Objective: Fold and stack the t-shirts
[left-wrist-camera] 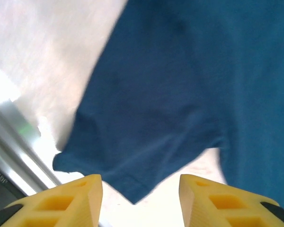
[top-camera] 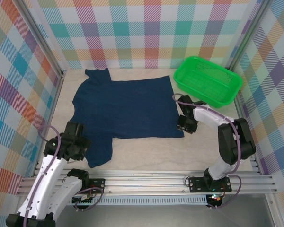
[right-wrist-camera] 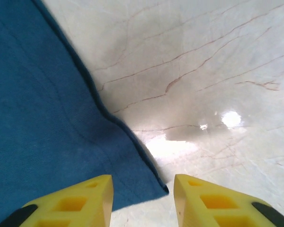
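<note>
Left gripper (left-wrist-camera: 141, 182): spread wide, nothing pinched between the yellow fingers (left-wrist-camera: 71, 201); placed at the lower left of the overhead frame, at the near sleeve.
Right gripper (right-wrist-camera: 143, 182): likewise spread, holding nothing; seen right of centre in the overhead frame, at the shirt's lower right corner.
T-shirt (top-camera: 128, 109): dark navy, laid flat and unfolded across the middle of the table (top-camera: 146, 151), with the collar end at the left of the frame and the hem at the right; plain blue side up.
Near sleeve: pointed corner of its hem at the bottom centre of the left wrist frame, just ahead of the gap between the fingers.
Hem corner: at the bottom centre of the right wrist frame, just before the gap, on pale veined tabletop.
Contact: hard to judge for either gripper, possibly hovering just above the cloth.
Green basket (top-camera: 207, 79): upper right of the overhead frame, apart from the shirt.
</note>
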Controlling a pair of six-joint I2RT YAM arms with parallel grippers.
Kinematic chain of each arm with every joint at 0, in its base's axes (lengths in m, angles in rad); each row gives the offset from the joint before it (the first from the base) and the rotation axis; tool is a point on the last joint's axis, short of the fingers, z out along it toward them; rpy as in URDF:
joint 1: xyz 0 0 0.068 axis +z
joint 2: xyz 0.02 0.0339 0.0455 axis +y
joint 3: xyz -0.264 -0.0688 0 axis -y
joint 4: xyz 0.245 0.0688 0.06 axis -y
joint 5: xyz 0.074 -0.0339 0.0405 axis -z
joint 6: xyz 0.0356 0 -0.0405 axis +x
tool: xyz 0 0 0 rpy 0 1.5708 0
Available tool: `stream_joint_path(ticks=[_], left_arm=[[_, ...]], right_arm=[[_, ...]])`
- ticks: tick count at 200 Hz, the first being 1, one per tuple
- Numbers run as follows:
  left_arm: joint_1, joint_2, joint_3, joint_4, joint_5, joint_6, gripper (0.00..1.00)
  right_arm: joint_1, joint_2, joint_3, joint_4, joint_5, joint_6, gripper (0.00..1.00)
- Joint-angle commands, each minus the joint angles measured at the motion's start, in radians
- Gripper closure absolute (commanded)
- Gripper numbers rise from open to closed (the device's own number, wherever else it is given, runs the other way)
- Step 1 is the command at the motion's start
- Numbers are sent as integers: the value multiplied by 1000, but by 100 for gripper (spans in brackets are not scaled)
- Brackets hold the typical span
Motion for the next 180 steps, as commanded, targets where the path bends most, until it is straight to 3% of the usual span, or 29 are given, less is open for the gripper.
stream_joint_path(ticks=[1,13,55,97,138,180], left_arm=[[-7,94,104,-36,-92,100,55],[25,172,122,46,-61,137,60],[257,603,195,484,124,190,69],[329,1076,511,650,126,224,72],[359,1383,754,625,76,195,71],[442,1429,752,513,-38,162,76]], right_arm=[[6,-74,52,-28,20,-34,58],[11,-89,53,21,-23,-62,58],[17,-21,44,298,-303,-136,61],[17,137,143,355,-363,-146,62],[17,274,252,343,-377,-125,62],[23,353,340,301,-418,-126,61]])
